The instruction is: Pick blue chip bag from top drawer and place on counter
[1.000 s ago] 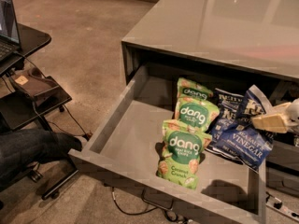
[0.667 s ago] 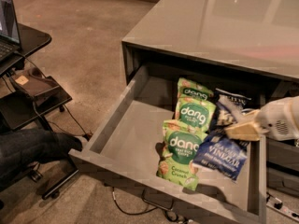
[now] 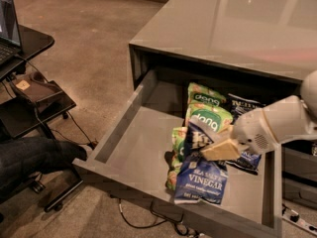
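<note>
- Where the view begins at far left, a laptop (image 3: 9, 26) sits on a black stand (image 3: 37, 95), well apart from the work and out of the arm's path
- The top drawer (image 3: 126, 133) is pulled fully out from under the counter; its left half is bare grey floor and the snack bags are bunched toward the right
- Green bags (image 3: 209, 114) lie flat, overlapping one another; the blue one hangs partly across them, so a lift risks dragging one along
- The blue chip bag (image 3: 200, 180) is inside the drawer, right of centre, with its "VINEGAR" lettering facing up and its lower end drooping toward the drawer front; I judge it is hanging from its top, not resting flat
- The tool (image 3: 212, 152) is over the drawer with its tan fingers pressed together on the bag's upper part, a high grip that lets the crinkly body dangle free
- A second dark bag (image 3: 243, 105) lies behind, near the back wall, untouched
- The white arm (image 3: 277, 125) reaches in from the right
- The counter (image 3: 237, 24) above is the drop spot; the bag must rise clear of its dark edge first
</note>
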Controlling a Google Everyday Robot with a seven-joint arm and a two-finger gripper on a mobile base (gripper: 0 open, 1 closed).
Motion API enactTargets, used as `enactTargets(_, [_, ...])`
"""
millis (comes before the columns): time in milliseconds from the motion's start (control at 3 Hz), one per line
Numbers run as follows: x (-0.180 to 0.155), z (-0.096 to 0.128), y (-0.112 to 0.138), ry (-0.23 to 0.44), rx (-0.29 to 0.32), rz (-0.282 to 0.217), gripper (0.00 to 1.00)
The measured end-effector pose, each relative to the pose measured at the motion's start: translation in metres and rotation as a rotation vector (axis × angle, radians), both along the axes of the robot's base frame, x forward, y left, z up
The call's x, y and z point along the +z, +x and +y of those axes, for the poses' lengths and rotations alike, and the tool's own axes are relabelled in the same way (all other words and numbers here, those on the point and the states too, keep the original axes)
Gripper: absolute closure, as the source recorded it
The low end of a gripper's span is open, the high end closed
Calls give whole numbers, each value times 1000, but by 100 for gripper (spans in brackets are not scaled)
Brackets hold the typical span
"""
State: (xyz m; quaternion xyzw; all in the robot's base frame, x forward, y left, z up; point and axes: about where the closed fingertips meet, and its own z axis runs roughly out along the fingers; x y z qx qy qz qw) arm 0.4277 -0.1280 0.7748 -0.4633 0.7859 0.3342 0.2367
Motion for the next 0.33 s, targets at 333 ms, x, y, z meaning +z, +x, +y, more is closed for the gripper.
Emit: enactTargets(333, [16, 30, -8, 43, 86, -19, 100])
